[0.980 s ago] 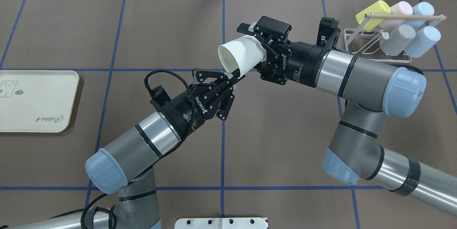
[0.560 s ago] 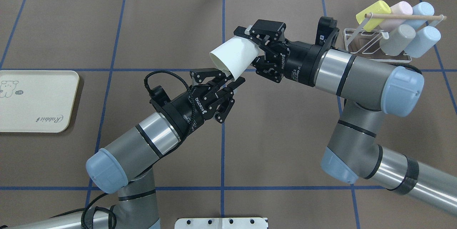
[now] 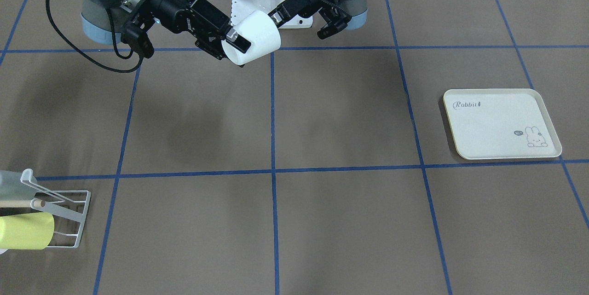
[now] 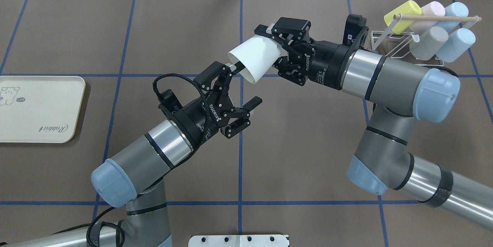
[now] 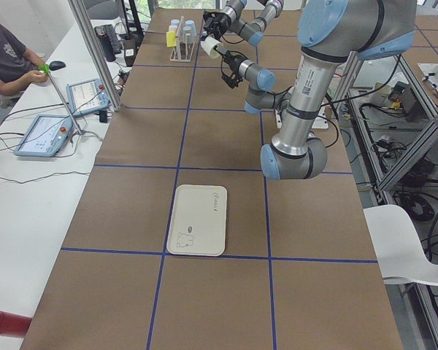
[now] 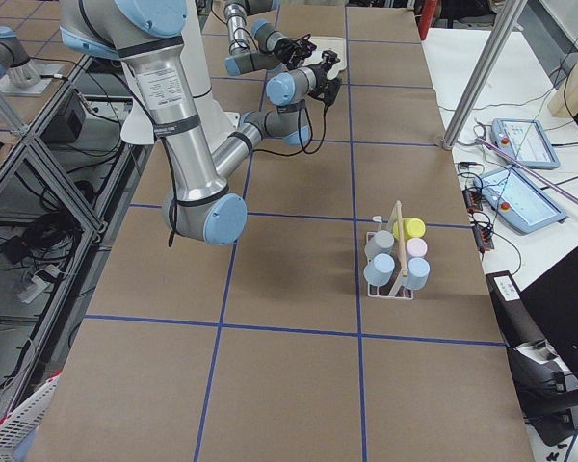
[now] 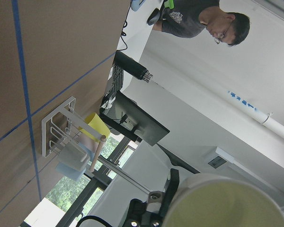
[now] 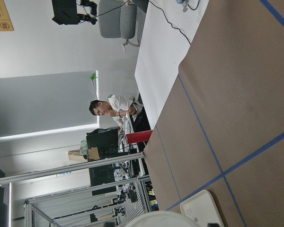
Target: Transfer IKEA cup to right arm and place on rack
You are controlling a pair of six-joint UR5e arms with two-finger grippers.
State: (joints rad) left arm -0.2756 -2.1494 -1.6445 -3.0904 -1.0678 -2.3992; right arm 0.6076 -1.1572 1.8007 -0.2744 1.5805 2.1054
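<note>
Overhead, you see the cup held in the air over the middle of the table. The right gripper is clamped on its base end. The cup's mouth is turned toward the left gripper, whose jaws are spread wide. One fingertip sits right at the cup's rim, and you cannot tell whether it touches.

The rack stands on the right, just beyond the wrist of the right arm and close to the table's far edge. Count five cups on it, one yellow, one pink, one grey and two light blue, under one wooden dowel. One cream tray lies at the view's left edge, well apart from both arms, with bare mat between.

From across the table, you get a wide bare stretch between the cup and the rack, which the lower left corner cuts off.

From the left end, both grippers are far and small. One person sits at the side desk along the table's long edge.

From the right end, the rack stands near the desk-side edge, with bare mat around it and more toward the near end.

The left wrist camera shows you the cup's mouth filling the bottom right, with the rack far beyond. The right wrist camera shows only a sliver of the cup at the bottom edge.
</note>
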